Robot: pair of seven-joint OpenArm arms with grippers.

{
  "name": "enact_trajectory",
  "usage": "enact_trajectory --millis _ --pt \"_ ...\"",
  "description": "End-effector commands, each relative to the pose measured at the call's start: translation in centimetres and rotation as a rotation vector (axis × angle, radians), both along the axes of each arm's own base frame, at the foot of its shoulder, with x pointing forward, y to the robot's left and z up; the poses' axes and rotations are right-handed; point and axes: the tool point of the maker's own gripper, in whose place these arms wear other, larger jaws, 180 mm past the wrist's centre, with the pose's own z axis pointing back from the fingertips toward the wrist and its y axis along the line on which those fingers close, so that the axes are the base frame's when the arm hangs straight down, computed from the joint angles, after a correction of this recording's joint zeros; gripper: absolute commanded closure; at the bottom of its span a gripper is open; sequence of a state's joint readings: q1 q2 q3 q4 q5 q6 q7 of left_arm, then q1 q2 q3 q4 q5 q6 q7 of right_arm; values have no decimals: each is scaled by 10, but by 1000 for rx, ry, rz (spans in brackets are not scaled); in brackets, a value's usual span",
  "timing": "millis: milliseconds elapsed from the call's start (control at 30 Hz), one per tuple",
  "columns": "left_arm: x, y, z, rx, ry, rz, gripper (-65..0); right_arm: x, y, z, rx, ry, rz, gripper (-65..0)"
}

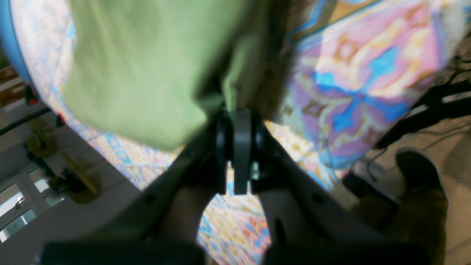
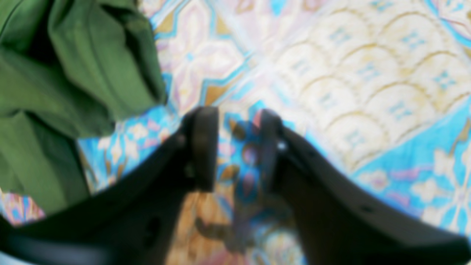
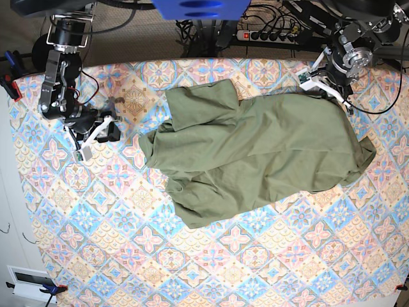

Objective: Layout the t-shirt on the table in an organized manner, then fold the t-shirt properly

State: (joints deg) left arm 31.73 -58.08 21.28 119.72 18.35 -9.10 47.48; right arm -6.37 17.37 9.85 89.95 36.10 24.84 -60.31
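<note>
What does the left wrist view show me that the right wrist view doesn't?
Only the left wrist view shows the left gripper shut on a pinch of the t-shirt, plus the table edge and floor beyond. Only the right wrist view shows the right gripper, jaws apart and empty over the patterned cloth, the shirt lying beside it. Both show olive-green fabric on the patterned table.

A plain olive-green t-shirt (image 3: 255, 153) is seen from the base view. The table (image 3: 211, 268) is covered in pink, blue and beige ornate diamond tiles; a pale scalloped motif is shown at 2 o'clock in the right wrist view.
</note>
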Motion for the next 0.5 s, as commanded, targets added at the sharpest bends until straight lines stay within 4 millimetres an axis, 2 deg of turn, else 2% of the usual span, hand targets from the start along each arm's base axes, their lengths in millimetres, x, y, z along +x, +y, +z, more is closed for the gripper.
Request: enact_trajectory --millis 0,67,133,200,400,467 --pt "9 5 10 25 -38 -5 0 8 0 16 -10 -49 19 -250" --pt "8 5 9 22 -37 -4 0 6 21 20 -20 -52 98 -277" --pt "7 1 7 8 -36 3 0 3 53 26 -18 -68 202 -282" --pt "7 -4 6 -10 -41 14 0 3 76 34 -16 -99 270 -282" --pt "6 -8 4 -29 -42 27 0 4 80 39 -11 -115 278 -282" --pt "6 -9 4 -30 -42 28 0 10 80 43 -12 -131 276 -282"
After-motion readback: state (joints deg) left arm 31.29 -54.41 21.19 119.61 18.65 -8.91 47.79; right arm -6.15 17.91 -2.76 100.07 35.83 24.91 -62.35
